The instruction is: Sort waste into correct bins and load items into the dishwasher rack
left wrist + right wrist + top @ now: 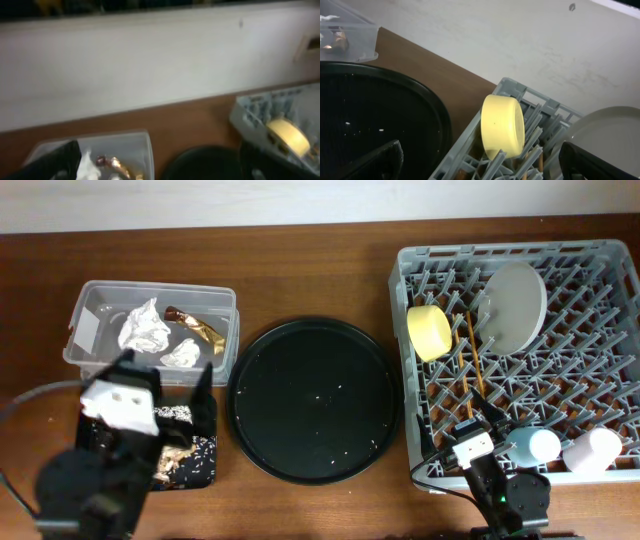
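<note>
The clear tub (95,305) at the back left holds white napkins (145,328) and the brown-gold foil wrapper (196,326); they also show in the left wrist view (112,164). The flat black tray (200,455) with brownish food scraps lies under my left arm. My left gripper (165,372) (160,155) is open and empty over the tub's front edge. The grey rack (420,270) holds the yellow bowl (429,330) (502,125), plate (512,302) (600,132), chopsticks (474,355), blue cup (532,444) and pink cup (592,449). My right gripper (478,425) (481,152) is open and empty over the rack's front left.
The large round black tray (312,398) with a few white crumbs sits between the tub and the rack. A pale wall runs along the table's far edge.
</note>
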Controlling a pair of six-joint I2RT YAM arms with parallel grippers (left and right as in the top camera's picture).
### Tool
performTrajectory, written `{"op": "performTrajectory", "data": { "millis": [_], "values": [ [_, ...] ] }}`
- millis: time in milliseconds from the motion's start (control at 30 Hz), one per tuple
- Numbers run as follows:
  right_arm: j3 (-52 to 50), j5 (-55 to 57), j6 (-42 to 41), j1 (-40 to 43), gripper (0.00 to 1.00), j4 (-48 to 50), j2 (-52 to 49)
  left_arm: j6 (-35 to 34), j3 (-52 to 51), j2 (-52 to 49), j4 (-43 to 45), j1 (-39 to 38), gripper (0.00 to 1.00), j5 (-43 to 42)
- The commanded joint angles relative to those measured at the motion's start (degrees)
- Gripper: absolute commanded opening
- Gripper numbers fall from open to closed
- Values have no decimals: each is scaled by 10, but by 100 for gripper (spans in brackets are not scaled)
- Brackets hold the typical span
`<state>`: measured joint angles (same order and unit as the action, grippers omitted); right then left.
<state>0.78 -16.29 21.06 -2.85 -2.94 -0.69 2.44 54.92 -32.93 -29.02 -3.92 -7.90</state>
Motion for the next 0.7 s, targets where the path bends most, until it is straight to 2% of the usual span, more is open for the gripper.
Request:
{"op": "performTrajectory", "data": {
  "millis": [0,200,367,533,633,667],
  "values": [
    [-5,5,-3,3,98,-1,4,9,-157,110,107,3,99,-22],
    [-5,5,-3,3,98,-1,4,9,-419,276,315,3,99,-25],
    [-5,5,-3,3,98,-1,4,8,-547,327,407,3,99,-28],
    [-5,5,-3,3,98,-1,4,9,-544,327,356,3,99,-29],
    [-5,5,-3,3,98,-1,4,9,-544,327,259,3,99,-29],
    [-5,5,-3,3,98,-1,4,9,-544,325,254,3,99,-26]
  ]
}}
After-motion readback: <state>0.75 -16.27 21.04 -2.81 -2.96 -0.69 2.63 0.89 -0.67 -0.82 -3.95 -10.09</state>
